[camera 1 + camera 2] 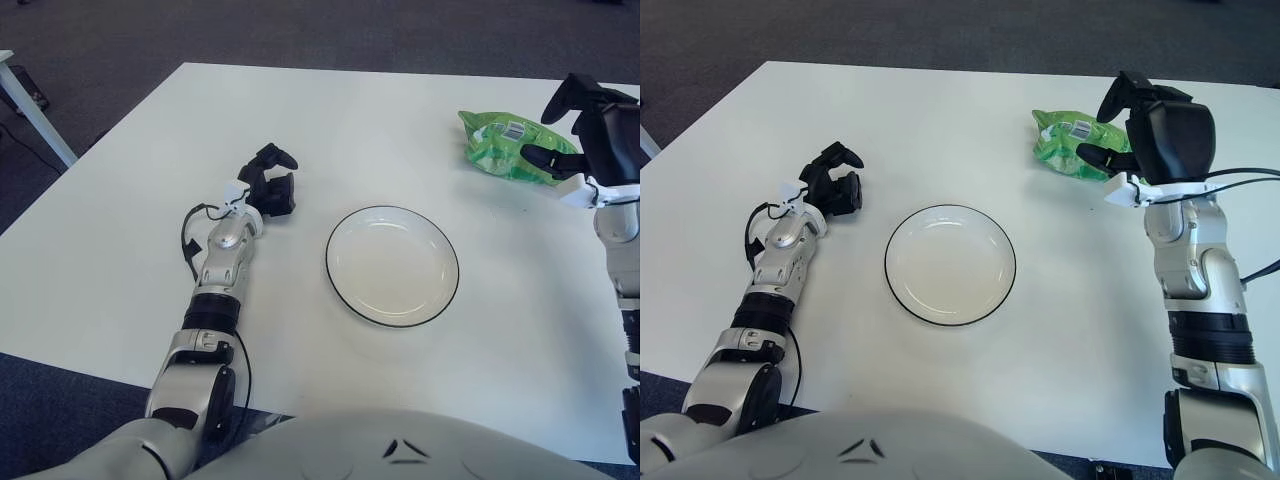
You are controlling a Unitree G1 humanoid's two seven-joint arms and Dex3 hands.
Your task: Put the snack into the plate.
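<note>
Hovering at far right of white table [330, 110]: right hand [1155, 135], raised, just beside green snack bag [1065, 145], on the bag's right. Fingers spread, one dark fingertip [1090, 155] overlapping the bag's near right edge; contact or gap cannot be told. Nothing grasped. Palm turned toward the bag, forearm running down toward the near table edge, cable trailing off to the right.

Snack bag lying flat on the tabletop, far right, crumpled, white label patch on top. Well apart from the plate [340, 285], beyond it and to its right.

Plate: round, white, thin dark rim, near table centre, nothing in it.

Left hand [270, 190] showing left of the plate, near but apart from it. Fingers curled in, holding nothing. Forearm stretched along the tabletop back toward the torso, black cable looped beside the wrist.

Dark carpet [300, 30] around the table. Leg of a second white table [30, 110] at far left in the left eye view.
</note>
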